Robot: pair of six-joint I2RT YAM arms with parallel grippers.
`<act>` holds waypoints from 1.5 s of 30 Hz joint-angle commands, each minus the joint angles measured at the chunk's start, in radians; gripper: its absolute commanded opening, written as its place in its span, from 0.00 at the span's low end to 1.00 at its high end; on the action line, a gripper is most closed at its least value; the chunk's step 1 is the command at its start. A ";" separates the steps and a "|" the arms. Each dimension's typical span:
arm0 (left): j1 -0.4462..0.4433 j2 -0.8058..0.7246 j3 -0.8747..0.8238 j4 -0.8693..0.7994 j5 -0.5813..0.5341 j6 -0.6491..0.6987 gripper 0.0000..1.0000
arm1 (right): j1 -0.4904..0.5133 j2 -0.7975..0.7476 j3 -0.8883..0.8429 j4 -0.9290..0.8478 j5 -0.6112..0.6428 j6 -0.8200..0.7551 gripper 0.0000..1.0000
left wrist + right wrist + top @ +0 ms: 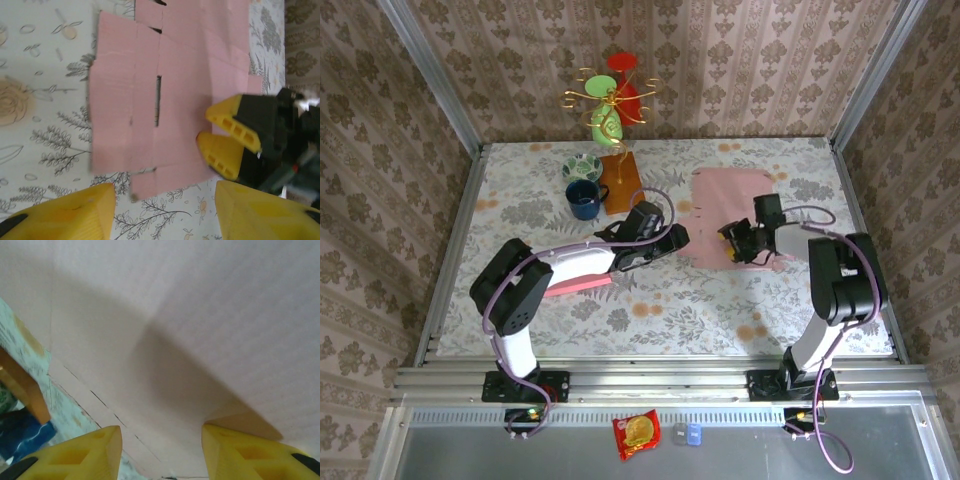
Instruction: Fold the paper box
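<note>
While the paper box (720, 205) lies unfolded, snack packet (636, 435) lettering blurs.

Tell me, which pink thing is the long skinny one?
The pink strip near the front left, poking out from under the left arm. The other pink thing, the wide flat sheet, lies spread out further right and has flaps and slits.

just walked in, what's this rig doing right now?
Two arms are working on a pink cardboard sheet, the unfolded box, lying on the table. The right tool is down over the sheet's near edge with its jaws open, and nothing is clearly gripped. The left tool hangs open just off the sheet's left side, holding nothing. The sheet lies mostly flat and no wall stands up yet, so the folding looks barely begun.
</note>
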State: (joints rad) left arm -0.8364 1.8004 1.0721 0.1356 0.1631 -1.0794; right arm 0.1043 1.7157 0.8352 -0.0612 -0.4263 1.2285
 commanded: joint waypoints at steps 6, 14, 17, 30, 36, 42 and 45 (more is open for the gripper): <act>-0.010 -0.163 -0.155 -0.138 -0.097 -0.307 0.57 | 0.210 -0.090 -0.128 0.132 0.018 0.369 0.50; -0.052 -0.231 -0.282 -0.093 -0.191 -0.547 0.57 | 0.163 -0.283 -0.066 -0.068 0.014 0.186 0.50; -0.073 -0.209 -0.310 -0.014 -0.223 -0.622 0.56 | 0.126 -0.377 -0.088 -0.117 0.009 0.119 0.50; -0.122 -0.132 -0.315 0.093 -0.302 -0.736 0.55 | -0.187 -0.392 -0.081 -0.203 -0.074 -0.212 0.51; -0.127 -0.095 -0.319 0.142 -0.328 -0.767 0.55 | -0.253 -0.166 0.083 -0.237 -0.076 -0.292 0.50; -0.130 -0.082 -0.332 0.165 -0.348 -0.799 0.54 | -0.286 -0.054 0.174 -0.271 -0.035 -0.362 0.50; -0.136 -0.088 -0.339 0.159 -0.351 -0.811 0.55 | -0.297 -0.013 0.223 -0.312 0.000 -0.415 0.50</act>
State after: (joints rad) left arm -0.9604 1.7073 0.7506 0.2855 -0.1558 -1.8538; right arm -0.1829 1.6745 1.0050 -0.3058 -0.4679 0.8970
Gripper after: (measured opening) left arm 0.546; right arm 0.499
